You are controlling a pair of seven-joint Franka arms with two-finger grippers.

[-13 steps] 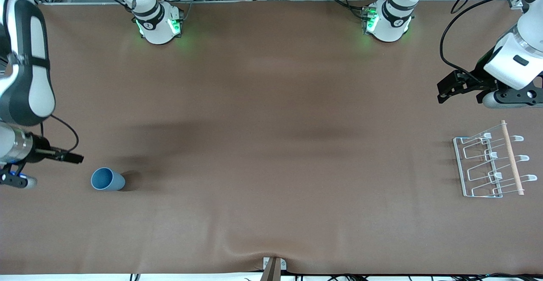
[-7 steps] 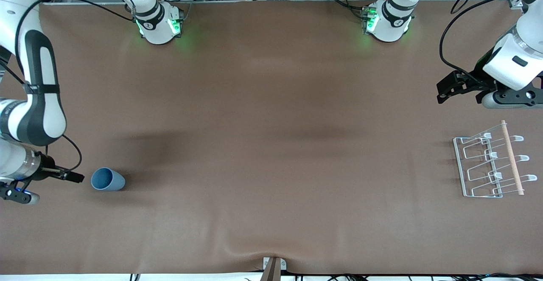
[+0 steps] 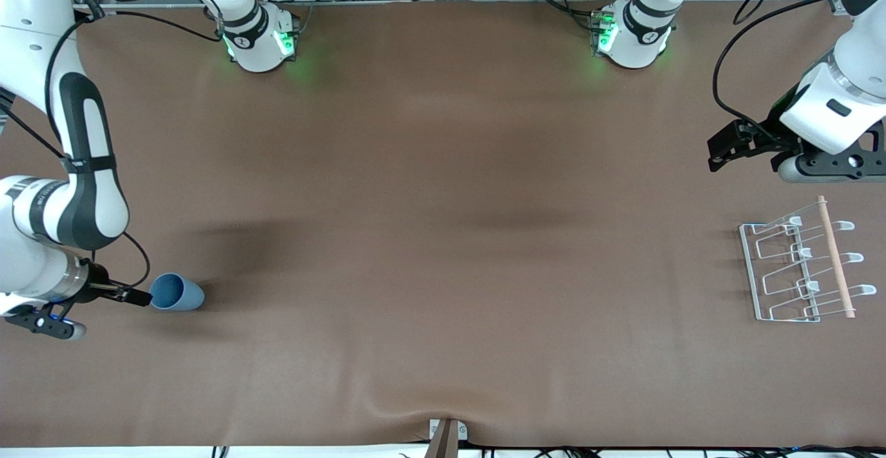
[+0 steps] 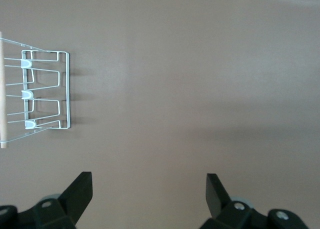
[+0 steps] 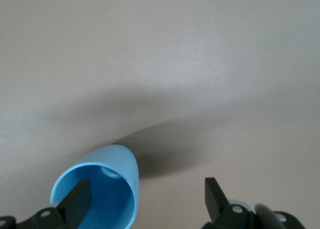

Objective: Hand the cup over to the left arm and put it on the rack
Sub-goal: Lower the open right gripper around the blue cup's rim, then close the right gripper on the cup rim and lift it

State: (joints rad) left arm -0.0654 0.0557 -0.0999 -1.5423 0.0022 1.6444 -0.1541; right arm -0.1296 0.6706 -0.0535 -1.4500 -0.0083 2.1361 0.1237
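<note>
Closing in: right end effector (image 3: 142, 297) has dropped low to the counter (image 3: 443, 250) and slid up to the cup (image 3: 177, 292); half a second ago a gap showed between its tip and the rim, now the tip reaches the mouth.
Cup: stands upright just below the right end effector, mouth turned toward it, at the right arm's end of the counter.
Right wrist view: one finger (image 5: 80, 199) sits inside the cup's (image 5: 102, 186) mouth and the other outside, so the rim wall stands between them.
Right end effector state: spread wide, nothing grasped yet.
Meaning: judged as the end of the approach; a pinch on the wall looks to be the next call, then a lift toward the middle for the handover.
Risk: a light upright tumbler may tip or skid if a finger nudges it before the pinch lands.
Left end effector (image 3: 723, 150): released and empty, up over bare counter; it has shifted only slightly and waits.
Rack (image 3: 799, 264): stands on the counter near the left end effector, nearer the front camera than the spot it hangs over, well apart from the cup; its loops are bare.
Left wrist view: rack (image 4: 45, 96) off to one side ahead of the spread fingers (image 4: 80, 189).
Progress: early; pickup, handover and placing all remain.
</note>
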